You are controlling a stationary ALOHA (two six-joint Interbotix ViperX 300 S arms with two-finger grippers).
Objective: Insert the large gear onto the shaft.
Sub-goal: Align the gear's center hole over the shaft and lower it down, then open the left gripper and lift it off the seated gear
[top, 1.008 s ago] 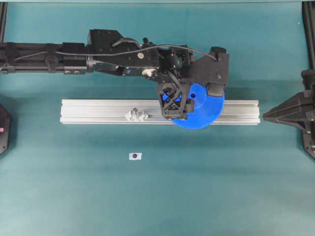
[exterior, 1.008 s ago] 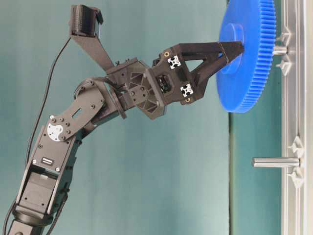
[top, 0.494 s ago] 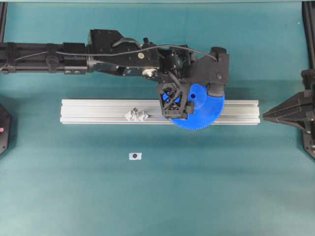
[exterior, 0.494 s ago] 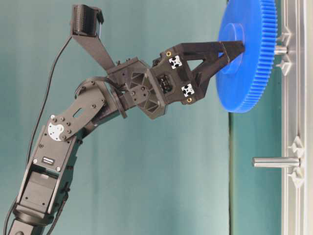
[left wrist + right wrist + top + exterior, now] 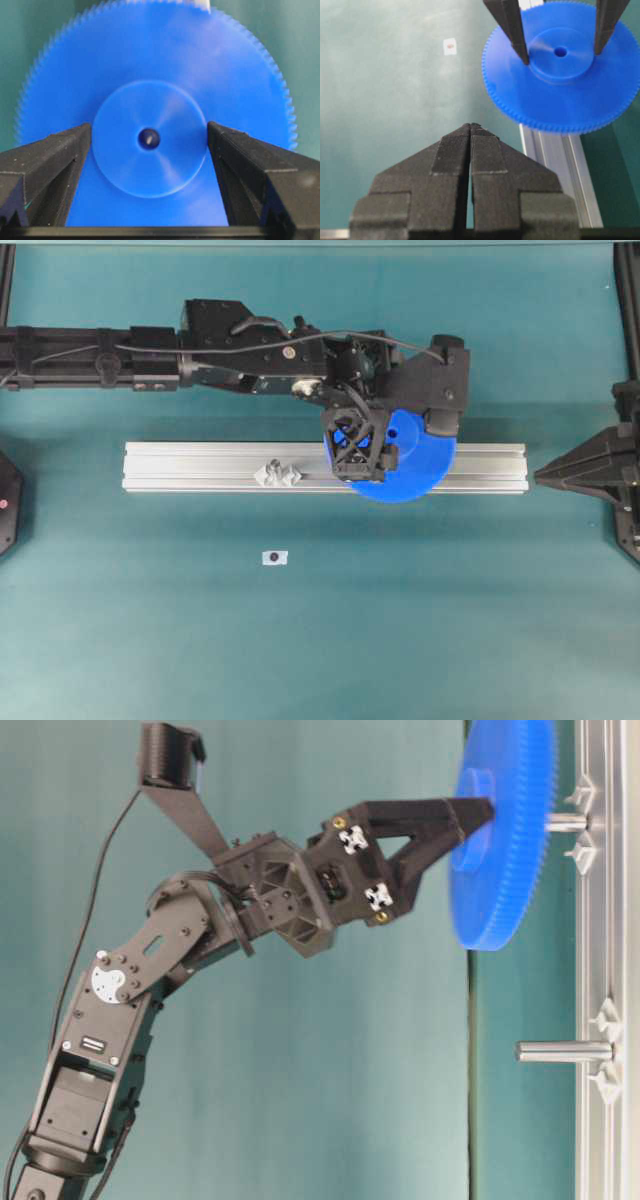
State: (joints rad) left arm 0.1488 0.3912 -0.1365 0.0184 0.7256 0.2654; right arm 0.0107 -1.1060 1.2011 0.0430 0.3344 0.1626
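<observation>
- The large gear [image 5: 412, 468] is sitting over the aluminium rail [image 5: 200, 467] right of centre in the overhead view, its teeth blurring as if the disc is spinning.
- In the table-level view the shaft [image 5: 566, 821] is showing between the gear's back face and the rail, near the upper right corner.
- The left gripper [image 5: 149, 137] is standing released, its fingers [image 5: 47, 160] flanking the raised hub with a thin gap on either side.
- The right gripper [image 5: 470, 131] is resting clenched on nothing at the right edge of the overhead view, well apart from the gear.
- A second pin [image 5: 562, 1051] on its clear mount is jutting from the rail lower in the table-level view; from above that mount [image 5: 277, 475] is lying left of the gear.
- A small white tag [image 5: 274, 557] is lying on the teal table [image 5: 150, 640] below the rail.
- The left arm is crowding the upper part of the overhead view above the rail, while the table's lower part is offering open room.
</observation>
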